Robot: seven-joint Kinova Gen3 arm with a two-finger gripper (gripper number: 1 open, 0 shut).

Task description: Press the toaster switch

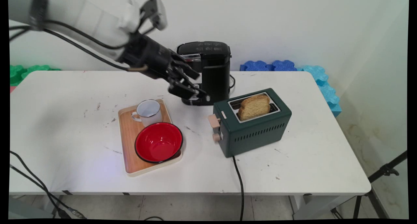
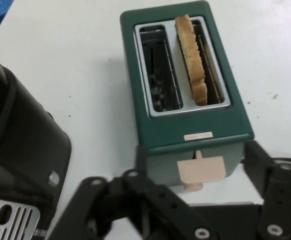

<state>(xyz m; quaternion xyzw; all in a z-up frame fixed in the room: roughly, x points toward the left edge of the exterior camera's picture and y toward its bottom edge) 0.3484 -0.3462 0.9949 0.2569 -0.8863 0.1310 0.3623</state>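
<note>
My gripper (image 1: 199,85) hangs open above the table, just in front of the black coffee machine (image 1: 211,67) and up-left of the green toaster (image 1: 257,129). It holds nothing. A slice of bread (image 1: 254,106) stands in one slot of the toaster; the other slot is empty. In the hand view the toaster (image 2: 195,127) lies straight ahead with the bread (image 2: 190,55) in its right slot. Its beige lever (image 2: 201,170) shows between my two spread fingers (image 2: 258,157). The coffee machine (image 2: 20,150) fills the left side.
A wooden tray (image 1: 128,142) left of the toaster carries a white mug (image 1: 148,111) and a red bowl (image 1: 158,142). The toaster's black cord (image 1: 239,181) runs off the front edge. Blue foam mats (image 1: 277,66) and green ones (image 1: 26,71) lie behind the table.
</note>
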